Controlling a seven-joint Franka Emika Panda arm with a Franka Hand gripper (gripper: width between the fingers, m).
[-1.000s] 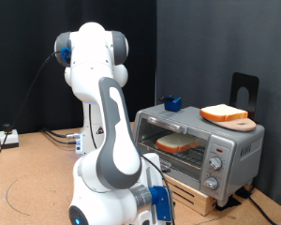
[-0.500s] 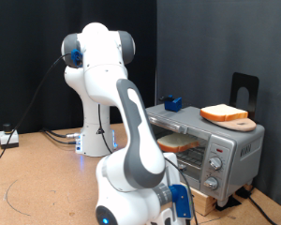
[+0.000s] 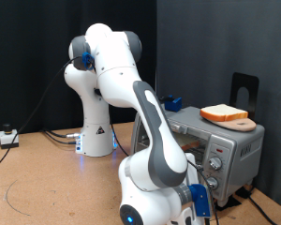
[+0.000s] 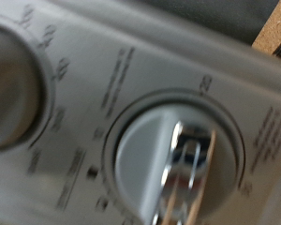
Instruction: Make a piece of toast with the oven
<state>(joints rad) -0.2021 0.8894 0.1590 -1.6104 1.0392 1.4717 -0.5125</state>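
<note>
The arm is reaching low in front of the oven (image 3: 229, 141), where the gripper itself is sitting out of the exterior view; the wrist view is showing a knob (image 4: 173, 155) close up, and I cannot tell how wide the fingers are standing. The toast (image 3: 223, 113) is lying on the board (image 3: 242, 123) atop the oven. Turning that knob well probably calls for centring on its ridge and gripping squarely before rotating.
</note>
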